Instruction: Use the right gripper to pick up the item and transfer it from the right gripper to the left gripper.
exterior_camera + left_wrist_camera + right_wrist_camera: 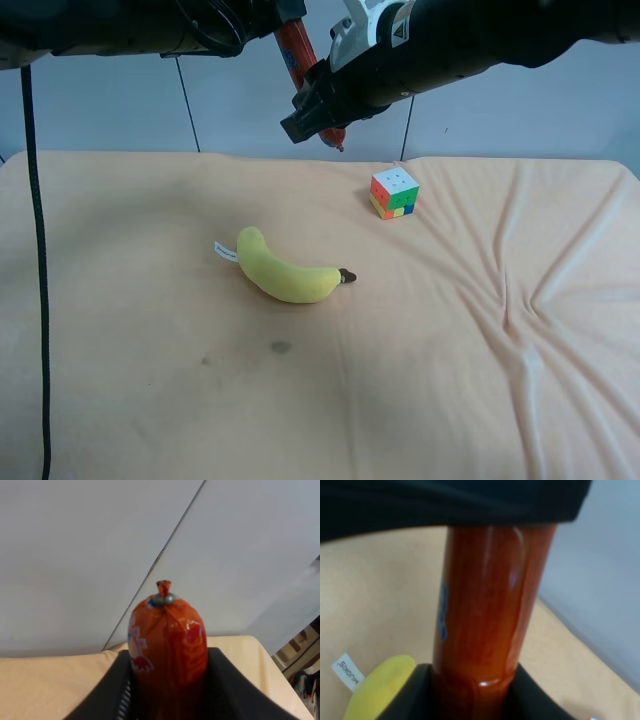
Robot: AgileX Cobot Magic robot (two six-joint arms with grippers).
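The item (294,48), a slim red stick in shiny wrapper, hangs high above the table, tilted, between both arms. My right gripper (322,108), on the arm with the white housing, is shut on its lower part. In the right wrist view the item (485,615) rises from the right gripper (475,687) toward the black left gripper (445,505). My left gripper (288,15), all black, is shut on the upper part. In the left wrist view the item's (167,640) crimped end sticks out past the left gripper (167,680), with black fingers (120,690) pressed against both sides.
A yellow plush banana (285,272) lies mid-table on the peach cloth (150,400), also seen as the banana (380,687) under the right gripper. A multicoloured cube (394,192) stands behind it to the right. A black cable (38,250) hangs at the left. The cloth is wrinkled at the right.
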